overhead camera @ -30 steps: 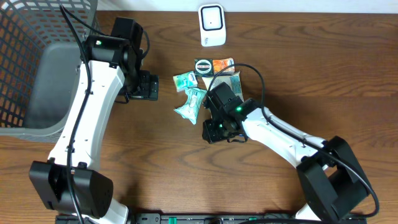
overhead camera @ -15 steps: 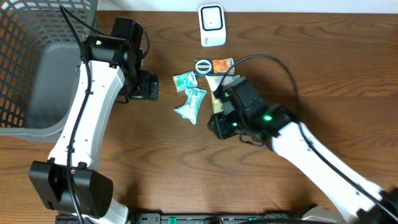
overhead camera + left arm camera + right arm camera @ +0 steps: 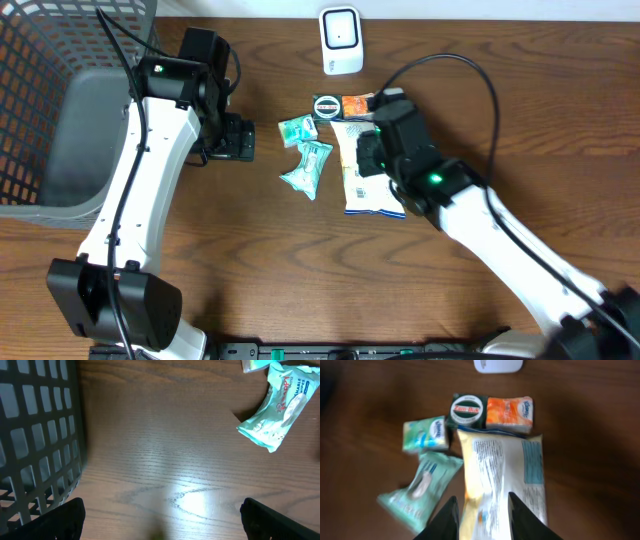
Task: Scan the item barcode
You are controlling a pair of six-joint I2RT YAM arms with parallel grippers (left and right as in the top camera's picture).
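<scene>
right wrist view gives me the crinkly yellow-white snack bag [image 3: 502, 470], fine print up, against the wood-grain table [image 3: 600, 460] just below a small square green box; right gripper [image 3: 482, 520] stands narrowly parted well above it, grip i cannot tell. overhead shows the rounded white scanner [image 3: 340, 40] whole; left gripper [image 3: 160, 520] gapes empty

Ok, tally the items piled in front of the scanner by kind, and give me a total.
Tissue packs: 2, the green tissue pack and the orange tissue pack
Wipes pack: 1
Small square box: 1
Printed bag: 1
Total: 5
</scene>
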